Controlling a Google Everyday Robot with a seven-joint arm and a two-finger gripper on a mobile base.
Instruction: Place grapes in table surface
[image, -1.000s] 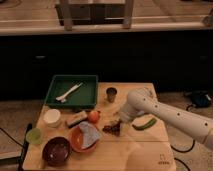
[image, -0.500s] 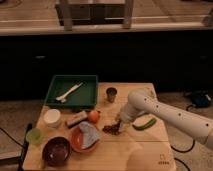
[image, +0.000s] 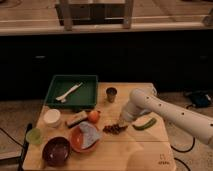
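Note:
The grapes (image: 114, 128), a small dark lumpy bunch, lie on the light wooden table surface (image: 125, 150) near its middle, right of the orange dish. My white arm comes in from the right, and my gripper (image: 122, 122) is at its tip, right at the grapes' upper right edge. The gripper's end is in view, a little above the table, but I cannot tell whether it touches the bunch.
A green tray (image: 72, 91) with a white utensil stands at the back left. A small metal cup (image: 111, 94), an orange fruit (image: 93, 116), a green pod (image: 144, 123), an orange dish with a cloth (image: 83, 137), a dark bowl (image: 56, 150), a white cup (image: 52, 117) and a green cup (image: 34, 136) surround the spot.
The grapes now show more fully on the wood, left of my gripper tip. The arm has barely moved.

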